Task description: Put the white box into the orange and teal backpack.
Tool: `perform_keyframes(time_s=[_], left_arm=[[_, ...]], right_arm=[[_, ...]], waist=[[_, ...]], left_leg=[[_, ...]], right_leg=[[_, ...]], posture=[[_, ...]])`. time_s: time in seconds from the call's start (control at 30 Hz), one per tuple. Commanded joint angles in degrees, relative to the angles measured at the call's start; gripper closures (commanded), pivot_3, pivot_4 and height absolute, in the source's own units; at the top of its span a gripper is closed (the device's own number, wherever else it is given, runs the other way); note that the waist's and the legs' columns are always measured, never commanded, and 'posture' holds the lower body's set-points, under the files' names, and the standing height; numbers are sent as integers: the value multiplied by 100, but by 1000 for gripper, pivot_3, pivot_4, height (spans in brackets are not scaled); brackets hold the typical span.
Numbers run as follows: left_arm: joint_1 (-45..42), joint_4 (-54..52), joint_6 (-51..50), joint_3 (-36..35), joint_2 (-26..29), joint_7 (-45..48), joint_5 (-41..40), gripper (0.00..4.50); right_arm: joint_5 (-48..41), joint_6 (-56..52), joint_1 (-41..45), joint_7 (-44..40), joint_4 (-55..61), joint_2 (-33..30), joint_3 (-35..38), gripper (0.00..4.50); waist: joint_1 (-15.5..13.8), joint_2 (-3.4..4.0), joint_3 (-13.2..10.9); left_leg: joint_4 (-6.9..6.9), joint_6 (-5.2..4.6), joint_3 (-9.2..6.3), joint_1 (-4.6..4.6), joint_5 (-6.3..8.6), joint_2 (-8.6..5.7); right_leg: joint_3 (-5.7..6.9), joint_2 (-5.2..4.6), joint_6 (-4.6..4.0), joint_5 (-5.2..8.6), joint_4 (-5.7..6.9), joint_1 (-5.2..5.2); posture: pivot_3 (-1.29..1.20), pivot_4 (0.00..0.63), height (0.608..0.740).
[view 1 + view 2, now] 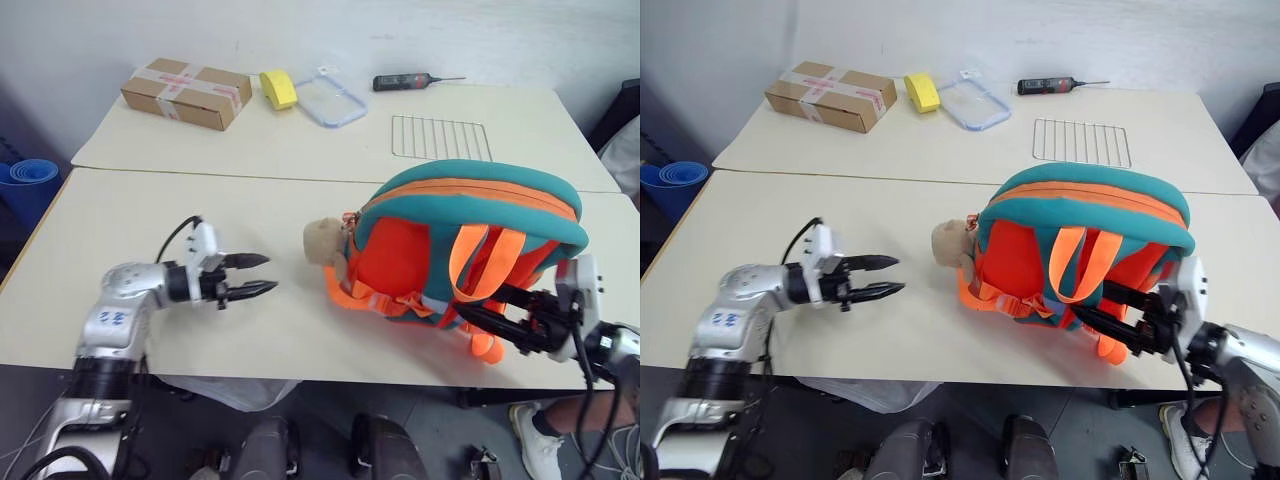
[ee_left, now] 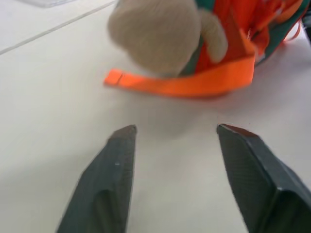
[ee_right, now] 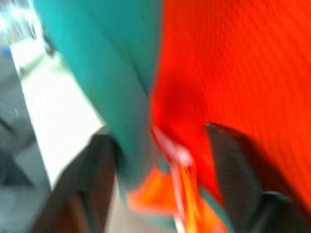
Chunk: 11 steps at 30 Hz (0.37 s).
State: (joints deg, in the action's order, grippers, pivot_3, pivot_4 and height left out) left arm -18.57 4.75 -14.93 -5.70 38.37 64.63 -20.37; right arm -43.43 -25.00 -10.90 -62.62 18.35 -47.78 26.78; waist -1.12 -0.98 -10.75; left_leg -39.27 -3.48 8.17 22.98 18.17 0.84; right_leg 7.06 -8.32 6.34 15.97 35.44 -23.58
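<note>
Left gripper (image 1: 258,275) spread, empty, hovering over table (image 1: 140,215) left of backpack (image 1: 465,245). Right gripper (image 1: 478,305) spread at backpack's near-right edge, straps between fingers. Backpack looks soft, floppy; grip by strap or rim. Box presumably inside.

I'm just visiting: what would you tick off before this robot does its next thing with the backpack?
1. Left gripper empty, fingers apart: ok.
2. Right gripper at the orange and teal backpack, fingers apart: ok.
3. Backpack resting on the table, not hanging over the edge: ok.
4. White box inside the backpack: cannot tell.
5. Backpack zipped shut: cannot tell.
6. Plush toy and loose strap in the left gripper's way: not ok.
</note>
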Motion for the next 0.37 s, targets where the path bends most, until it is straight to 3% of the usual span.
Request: perform_keyframes(time_s=[0.03,0.1,0.37], left_arm=[[602,-394,410,-482,260,80,-132,492],[1042,-597,801,-733,343,77,-99,43],[2171,-1326,1193,-1211,469,-274,8,43]], right_arm=[[657,1017,-411,-655,-514,-262,649,208],[1055,1888,-426,-838,-1174,-225,887,0],[1711,3324,129,-1449,-2814,-470,580,0]], waist=[[-15,0,0],[-15,0,0],[21,5,-2]], left_leg=[[0,-1,-1,-5,4,0],[0,1,0,-6,18,1],[22,34,14,-40,33,8]], right_leg=[[1,-2,0,0,-2,5],[0,-10,1,0,-38,11],[-27,-19,-10,5,-36,21]], posture=[[0,150,740],[0,150,740],[0,150,740]])
